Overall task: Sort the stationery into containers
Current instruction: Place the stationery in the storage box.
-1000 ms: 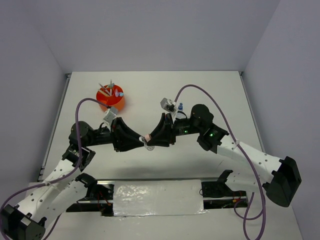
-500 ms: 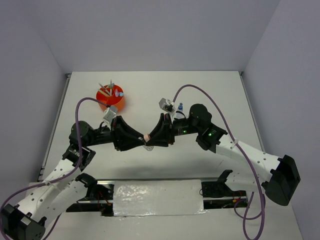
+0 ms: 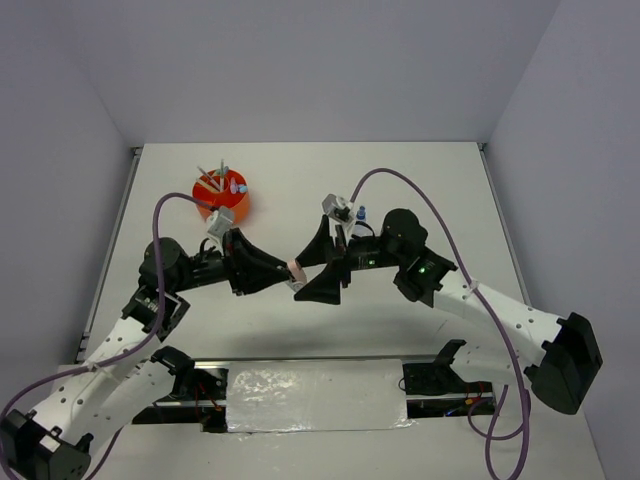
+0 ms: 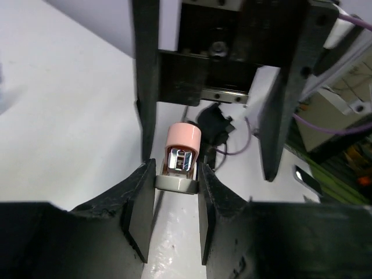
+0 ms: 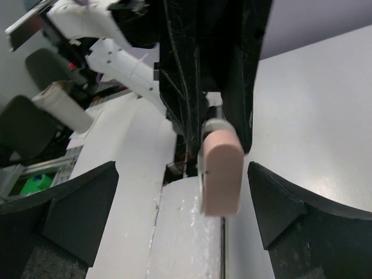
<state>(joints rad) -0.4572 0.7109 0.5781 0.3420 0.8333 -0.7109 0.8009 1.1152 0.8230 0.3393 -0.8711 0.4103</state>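
While the left gripper point(image 3: 291, 272) is closed on the pink-capped piece point(image 4: 183, 152), pinching its grey lower end between both fingers, the right gripper point(image 3: 308, 270) stands wide open around the same spot. Its two fingers are well apart from the piece on either side and hold nothing. The piece is in the middle of the table point(image 3: 420, 180), between the two arms, and we judge that it is raised high above the surface.

We think this arrangement has a simple reason. The orange organizer point(image 3: 221, 197) stands at the far left, on the left arm's side, so the left arm is the natural one to carry the piece there. Several thin pens and small pieces stand in the organizer. A blue-capped bottle point(image 3: 361, 212) waits on the table just beside the right wrist, so the task is not finished.

For the next move, we would draw the left arm back out of the open fingers first and then swing it to the organizer. Because the grip is only on one end, the piece could tilt or slip.
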